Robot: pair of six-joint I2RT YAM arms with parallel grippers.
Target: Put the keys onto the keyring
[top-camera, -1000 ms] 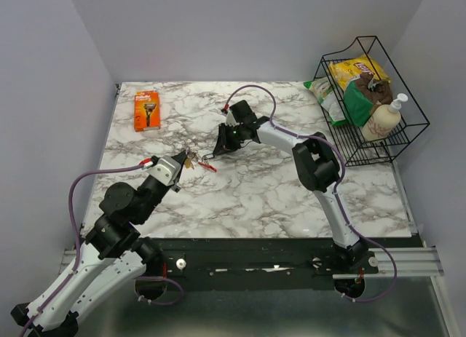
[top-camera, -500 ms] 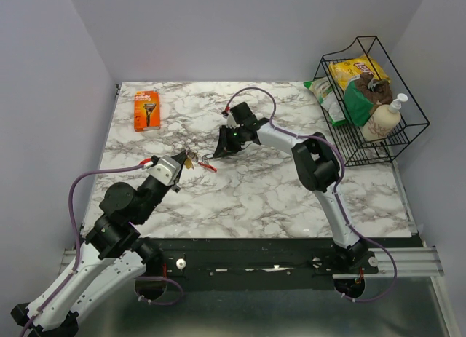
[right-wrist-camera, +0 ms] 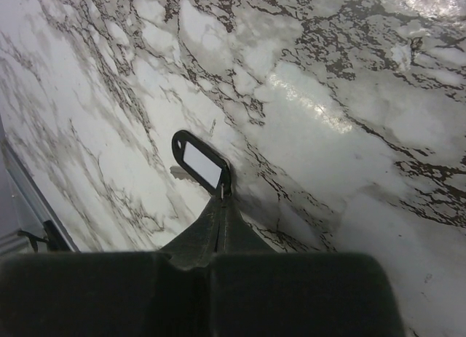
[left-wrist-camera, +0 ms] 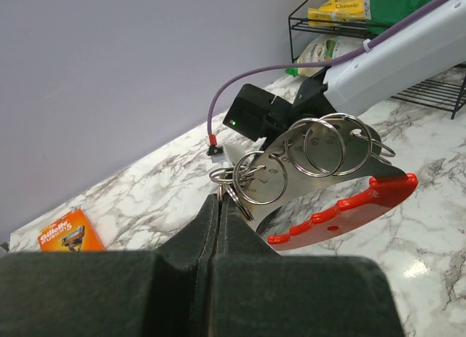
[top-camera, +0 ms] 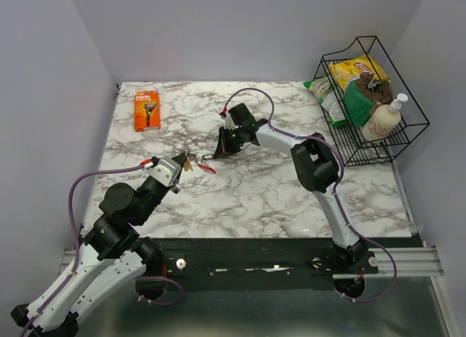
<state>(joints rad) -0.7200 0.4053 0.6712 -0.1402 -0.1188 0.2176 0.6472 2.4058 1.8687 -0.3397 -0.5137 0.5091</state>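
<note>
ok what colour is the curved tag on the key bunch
The curved tag is red; the left wrist view shows it best.

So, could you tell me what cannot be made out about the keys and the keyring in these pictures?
- Right wrist view: the near end of the keyring is covered by the right end effector, so any opening there is unseen.
- Top external view: the keyring is too small and sits against the right end effector.
- Top external view: the keys are too small to count.
- Left wrist view: the left end effector hides where it pinches the keys.
</note>
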